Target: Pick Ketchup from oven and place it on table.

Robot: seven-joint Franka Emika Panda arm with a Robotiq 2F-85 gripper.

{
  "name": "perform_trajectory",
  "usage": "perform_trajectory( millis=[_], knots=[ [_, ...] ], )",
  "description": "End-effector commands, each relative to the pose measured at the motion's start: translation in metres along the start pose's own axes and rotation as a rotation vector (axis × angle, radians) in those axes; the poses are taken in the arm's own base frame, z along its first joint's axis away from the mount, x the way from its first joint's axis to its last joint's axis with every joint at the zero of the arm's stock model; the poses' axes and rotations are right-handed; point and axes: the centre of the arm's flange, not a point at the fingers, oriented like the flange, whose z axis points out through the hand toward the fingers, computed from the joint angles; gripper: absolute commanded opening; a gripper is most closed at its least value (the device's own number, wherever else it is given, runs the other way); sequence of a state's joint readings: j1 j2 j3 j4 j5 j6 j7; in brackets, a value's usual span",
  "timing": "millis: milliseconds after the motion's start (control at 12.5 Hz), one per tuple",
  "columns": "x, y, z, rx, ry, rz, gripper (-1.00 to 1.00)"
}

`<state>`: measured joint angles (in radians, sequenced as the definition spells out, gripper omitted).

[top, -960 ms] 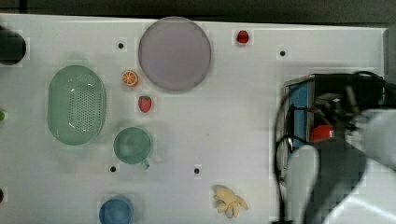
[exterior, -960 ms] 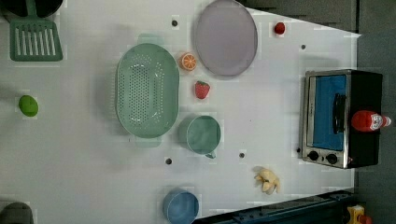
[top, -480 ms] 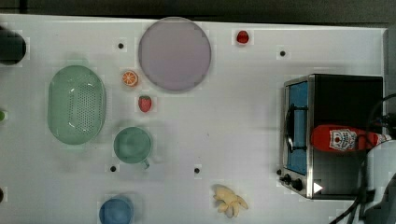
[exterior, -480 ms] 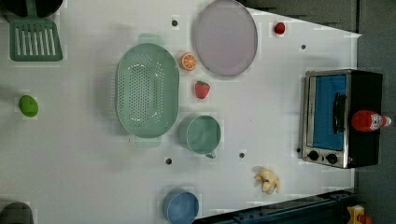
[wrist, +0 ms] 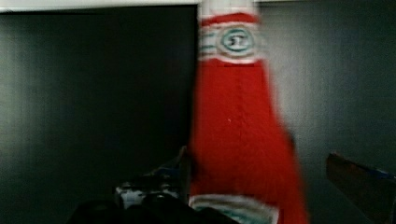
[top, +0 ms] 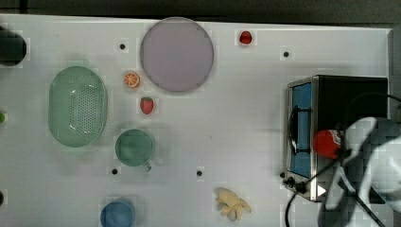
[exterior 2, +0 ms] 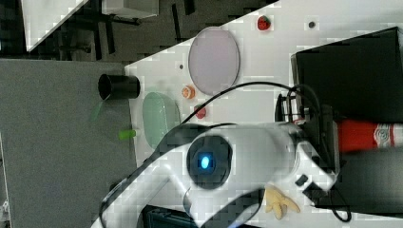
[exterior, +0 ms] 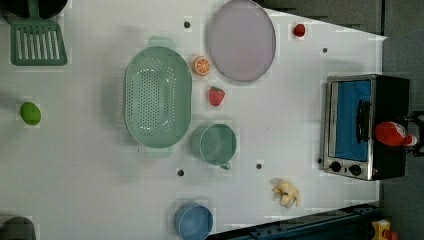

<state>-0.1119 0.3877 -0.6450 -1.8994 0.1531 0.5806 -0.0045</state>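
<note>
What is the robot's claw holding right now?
Nothing yet. The gripper is wide open beside the Ketchup, which lies on the oven's black top.

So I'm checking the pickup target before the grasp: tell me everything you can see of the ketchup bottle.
The Ketchup is a slim red squeeze bottle, plastic by its look, with a white label band bearing a round emblem near its neck. It rests on the oven's black top, above the glass door, and appears to lie on its side there, its narrow end pointing to the left view's right. The arm is close over it.
</note>
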Motion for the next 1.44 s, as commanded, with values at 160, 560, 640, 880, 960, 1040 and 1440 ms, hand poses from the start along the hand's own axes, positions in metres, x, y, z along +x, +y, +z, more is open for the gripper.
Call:
perform_trajectory(
  millis=[160,560,640,880,960,1040,1440],
  knots=[
    [-0.017,-0.004,-0.038,0.095,-0.011,0.034,0.23],
    [-0.059,-0.034,-0.127,0.135,-0.004,-0.097,0.23],
    [-0.083,-0.045,-0.149,0.133,0.001,-0.155,0.23],
    [-0.225,-0.094,-0.195,0.188,-0.015,-0.424,0.23],
    [-0.266,-0.103,-0.193,0.183,-0.025,-0.494,0.23],
    [-0.294,-0.108,-0.189,0.175,-0.033,-0.541,0.23],
    [-0.404,-0.098,-0.112,0.071,-0.085,-0.721,0.23]
  ],
)
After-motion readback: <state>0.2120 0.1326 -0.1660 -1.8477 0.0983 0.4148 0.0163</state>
